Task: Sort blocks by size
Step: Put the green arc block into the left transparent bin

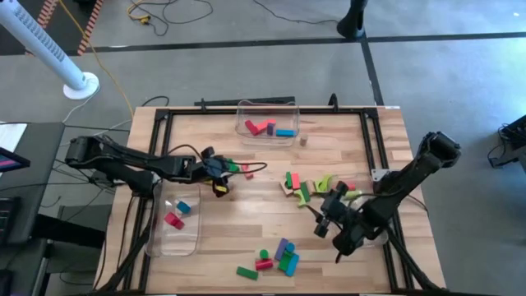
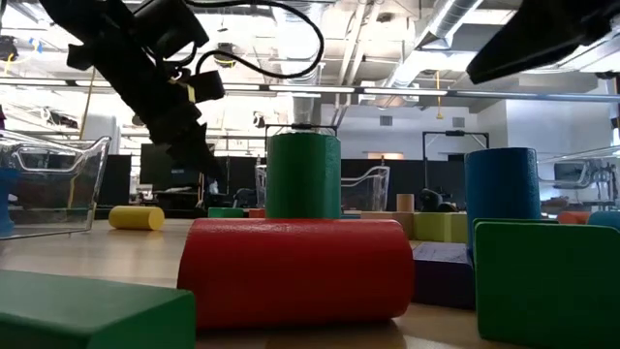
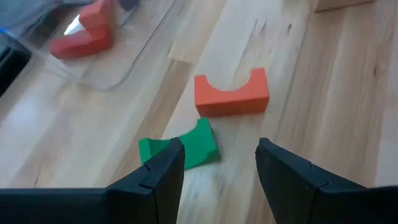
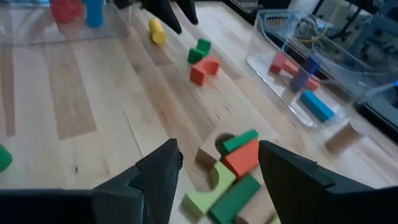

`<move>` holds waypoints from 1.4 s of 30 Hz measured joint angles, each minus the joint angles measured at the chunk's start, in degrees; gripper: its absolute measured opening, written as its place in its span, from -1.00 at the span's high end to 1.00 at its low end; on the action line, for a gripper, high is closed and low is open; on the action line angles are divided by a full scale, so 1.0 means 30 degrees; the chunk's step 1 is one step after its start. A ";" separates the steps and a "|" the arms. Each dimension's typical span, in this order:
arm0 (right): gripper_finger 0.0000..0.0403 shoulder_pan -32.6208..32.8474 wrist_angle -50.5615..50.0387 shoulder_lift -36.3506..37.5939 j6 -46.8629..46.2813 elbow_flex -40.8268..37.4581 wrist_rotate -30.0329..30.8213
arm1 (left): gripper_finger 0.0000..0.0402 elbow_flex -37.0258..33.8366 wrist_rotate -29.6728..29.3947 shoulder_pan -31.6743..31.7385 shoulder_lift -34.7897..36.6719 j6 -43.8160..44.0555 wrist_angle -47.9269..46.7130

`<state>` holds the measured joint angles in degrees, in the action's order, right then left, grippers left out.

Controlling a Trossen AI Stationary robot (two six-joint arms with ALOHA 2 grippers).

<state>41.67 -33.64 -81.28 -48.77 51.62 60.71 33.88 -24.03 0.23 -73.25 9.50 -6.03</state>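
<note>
My left gripper [image 1: 220, 168] [image 3: 219, 155] hovers open over the table's middle left, pointing slantwise down at a green arch block [image 3: 180, 146] and a red arch block [image 3: 231, 96], both lying on the wood. Nothing is between its fingers. A yellow cylinder [image 1: 220, 191] lies just near of it. My right gripper [image 1: 322, 215] [image 4: 217, 162] stands open above the near edge of a heap of green, red and tan blocks [image 1: 311, 187] [image 4: 233, 171] at the middle right. More blocks [image 1: 275, 259] lie by the near edge, among them a red cylinder [image 2: 295, 267] and a green cylinder [image 2: 303, 174].
A clear bin [image 1: 267, 123] at the far middle holds red, purple and blue blocks. A second clear bin [image 1: 177, 218] at the near left holds a blue and a pink block. A tan block [image 1: 303, 141] lies alone beside the far bin. A black frame [image 1: 370, 140] edges the table.
</note>
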 joint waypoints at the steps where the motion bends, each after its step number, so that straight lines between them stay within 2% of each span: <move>1: -0.24 -0.0109 0.0364 0.0000 0.0430 0.0000 0.0000 | 0.07 -0.0114 0.0021 0.0000 -0.0001 0.0064 0.0053; 5: -0.24 -0.0362 0.1291 0.0000 0.1670 0.0000 -0.0012 | 0.07 -0.0163 0.0506 -0.0094 -0.0886 -0.0057 0.0385; 7: -0.24 -0.0498 0.1439 0.0000 0.1881 0.0000 -0.0015 | 0.07 -0.0160 0.0713 -0.0177 -0.1863 -0.0385 0.1543; 12: -0.24 -0.0584 0.1468 -0.0007 0.1909 0.0000 -0.0051 | 0.08 0.0523 -0.1492 -0.0127 -0.4309 -0.0588 0.2208; 21: -0.24 -0.0387 0.1460 -0.0007 0.1909 0.0000 -0.0211 | 0.12 0.1833 -0.1605 0.0208 -0.7733 -0.0349 0.2547; 24: -0.24 -0.0387 0.1508 -0.0007 0.1909 0.0000 -0.0211 | 0.25 0.1943 -0.1549 0.0277 -0.8014 -0.0286 0.2642; 33: -0.24 -0.0409 0.1532 -0.0009 0.1904 0.0000 -0.0211 | 0.80 0.1906 -0.1335 -0.0099 -0.7530 -0.1380 0.2468; 42: -0.24 -0.0409 0.1695 -0.0011 0.1917 0.0000 -0.0211 | 0.80 0.1826 0.0953 -0.0677 -0.5748 -0.1533 0.1850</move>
<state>40.45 -28.55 -81.31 -43.03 51.62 60.07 39.35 -21.17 -1.80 -90.50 4.91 -0.49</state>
